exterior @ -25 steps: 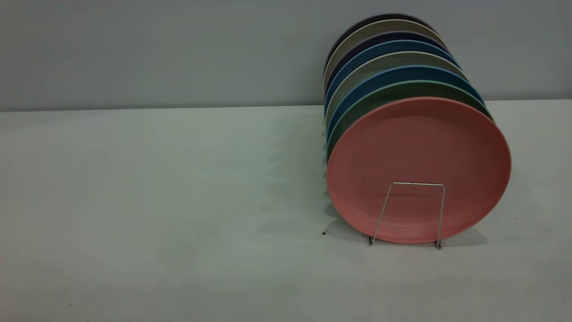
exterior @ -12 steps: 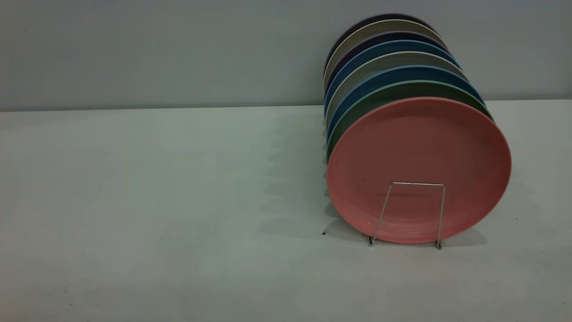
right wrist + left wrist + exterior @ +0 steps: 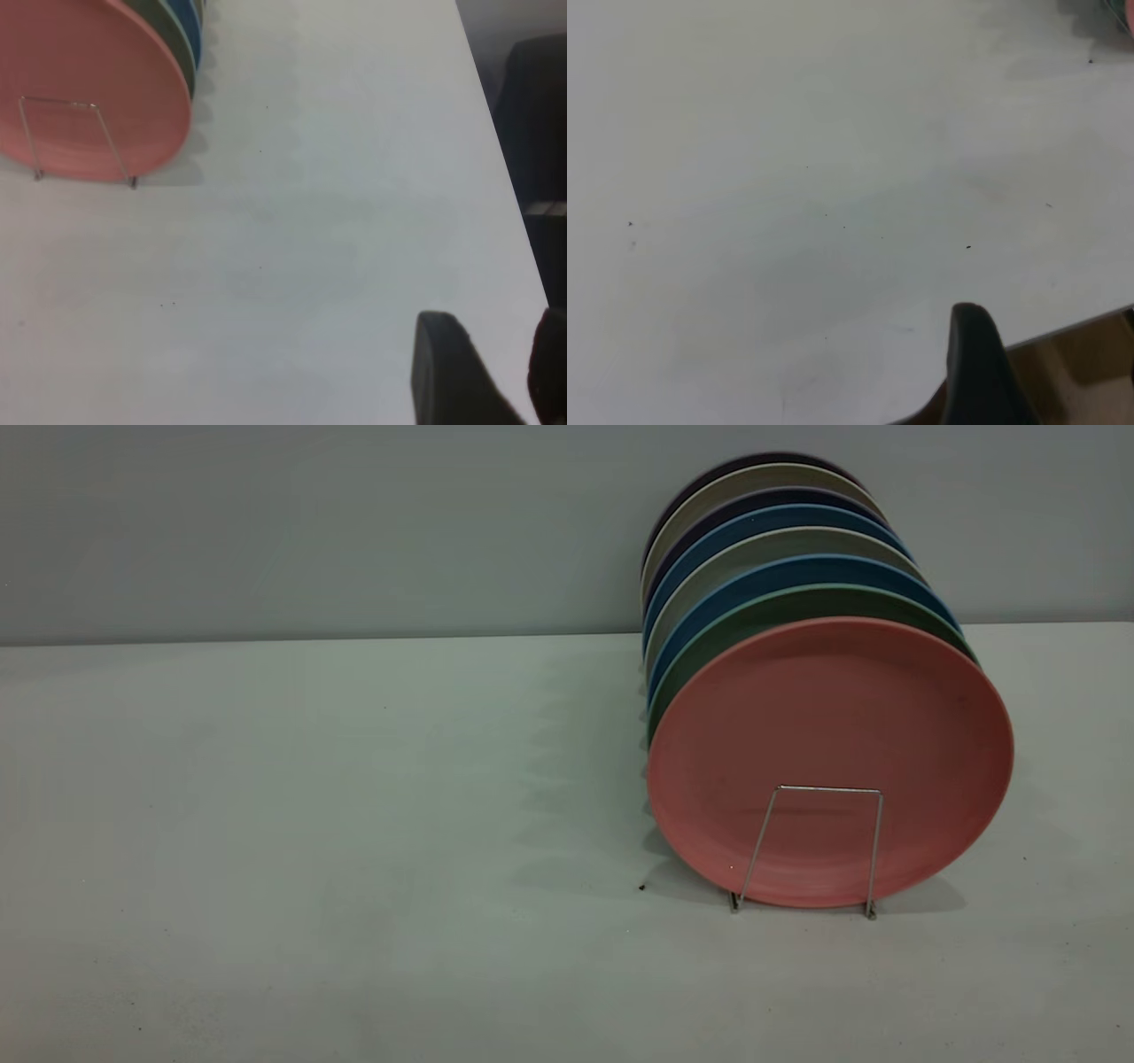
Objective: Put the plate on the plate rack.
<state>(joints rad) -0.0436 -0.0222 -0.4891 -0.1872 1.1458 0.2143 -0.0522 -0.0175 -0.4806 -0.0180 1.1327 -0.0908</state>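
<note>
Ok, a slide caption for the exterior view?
Round salmon-pink plastic plate standing frontmost in the thin silver wire rack, other plates behind.

Bare test bench in a lab-like room

A plain white table (image 3: 354, 824) is standing against a blank grey wall (image 3: 310, 522), holding only a wire plate rack (image 3: 811, 846) filled with coloured plates.

The table (image 3: 310, 824) to the left of the plate rack (image 3: 811, 849) is left open, and open tabletop is also seen in front of the rack. Behind the rack's front loop, every slot is taken by upright plates, the pink plate (image 3: 828, 726) foremost, so passage there is blocked.
</note>
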